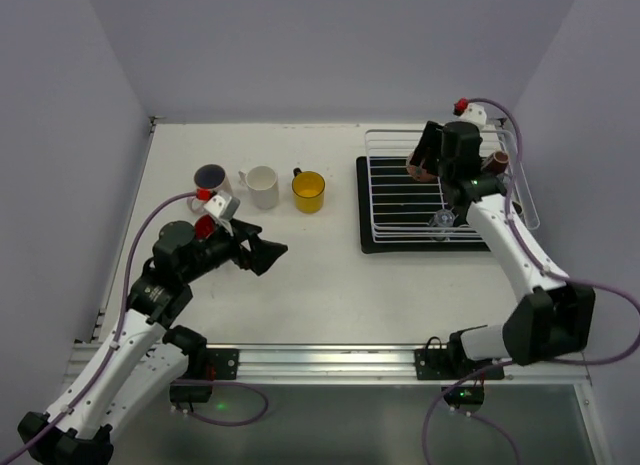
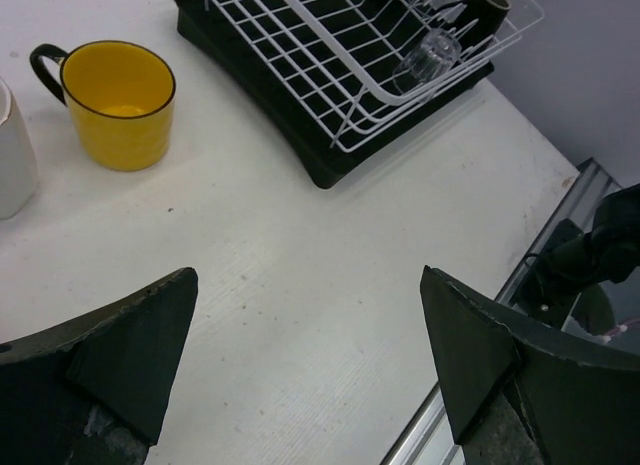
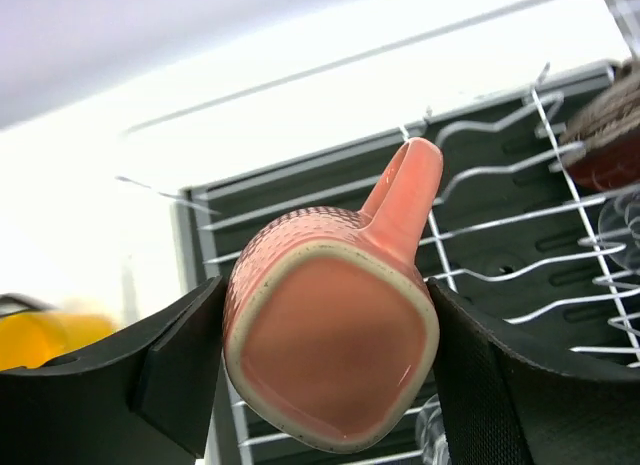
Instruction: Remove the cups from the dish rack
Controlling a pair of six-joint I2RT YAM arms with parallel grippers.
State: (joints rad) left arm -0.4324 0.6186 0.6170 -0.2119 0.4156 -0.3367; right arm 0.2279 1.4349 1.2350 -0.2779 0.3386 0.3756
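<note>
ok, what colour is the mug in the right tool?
Salmon pink mug, dotted textured side; best in right wrist view.

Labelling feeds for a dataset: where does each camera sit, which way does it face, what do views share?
Top external: fixed above and behind the arms, looking down on the table; both arms, left gripper, right gripper show.
Left wrist: on the left arm, facing across the table toward yellow cup and dish rack; its open fingers frame the bottom.
Right wrist: on the right arm, looking into the dish rack; its fingers clamp a pink cup.
Shared: top and left wrist both show the yellow cup.
</note>
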